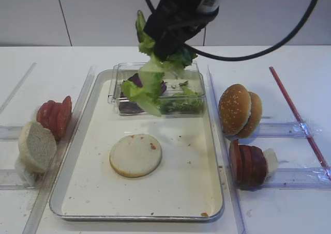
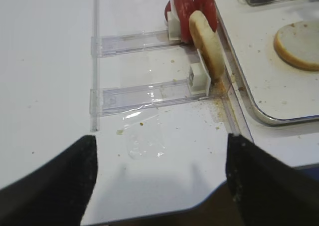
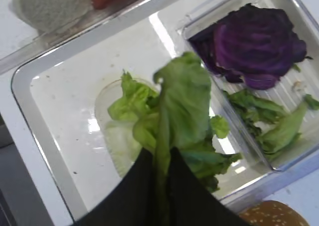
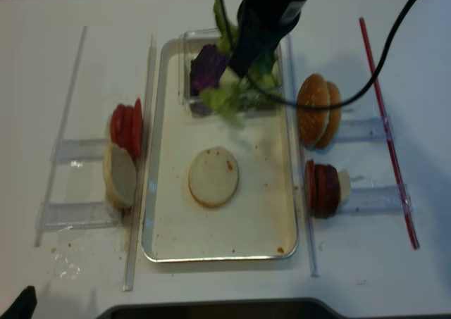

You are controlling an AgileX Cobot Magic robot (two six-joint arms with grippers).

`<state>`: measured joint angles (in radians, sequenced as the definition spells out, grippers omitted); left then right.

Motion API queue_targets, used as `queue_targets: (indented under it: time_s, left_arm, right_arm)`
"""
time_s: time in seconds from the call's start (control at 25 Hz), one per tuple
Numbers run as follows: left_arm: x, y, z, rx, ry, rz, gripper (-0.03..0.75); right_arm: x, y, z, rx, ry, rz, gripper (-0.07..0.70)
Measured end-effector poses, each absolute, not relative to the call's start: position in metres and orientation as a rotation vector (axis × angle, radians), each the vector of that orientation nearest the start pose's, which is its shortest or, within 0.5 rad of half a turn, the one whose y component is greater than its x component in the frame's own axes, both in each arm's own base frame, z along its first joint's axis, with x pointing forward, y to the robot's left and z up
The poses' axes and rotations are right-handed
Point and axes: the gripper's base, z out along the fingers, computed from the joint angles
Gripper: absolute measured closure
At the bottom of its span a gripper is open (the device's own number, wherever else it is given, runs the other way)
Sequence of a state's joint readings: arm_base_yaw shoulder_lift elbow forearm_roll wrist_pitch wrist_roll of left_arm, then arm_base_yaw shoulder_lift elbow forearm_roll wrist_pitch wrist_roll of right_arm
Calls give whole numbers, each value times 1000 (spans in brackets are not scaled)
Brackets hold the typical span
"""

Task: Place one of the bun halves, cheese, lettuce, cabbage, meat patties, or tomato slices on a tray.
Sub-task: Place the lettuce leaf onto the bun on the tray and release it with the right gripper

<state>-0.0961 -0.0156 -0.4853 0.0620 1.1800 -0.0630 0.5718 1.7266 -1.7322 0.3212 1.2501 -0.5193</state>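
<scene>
Lettuce (image 3: 182,106) pinched in right jaws; cabbage (image 3: 254,46) clearest wrist-side.

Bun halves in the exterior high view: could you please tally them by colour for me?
Golden-brown sesame bun halves: 2
Pale white bun halves: 2
Total: 4

Two high views facing down, both showing the tray (image 1: 77,156), wrist cameras close, angled down.
</scene>
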Motion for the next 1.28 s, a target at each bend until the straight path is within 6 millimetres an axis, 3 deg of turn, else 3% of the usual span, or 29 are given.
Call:
queue_targets:
  time_s: [0.44, 0.8, 1.28]
  left_arm:
    - [-11, 6, 264, 28, 2161, -16, 223]
    - [-11, 6, 264, 28, 2161, -16, 223]
    - [-11, 6, 264, 28, 2161, -16, 223]
  right_arm:
    - [266, 252, 345, -1536, 2299, 543, 562]
    - [278, 268, 308, -1630, 2349, 502, 562]
    - [286, 269, 291, -1675, 2374, 414, 562]
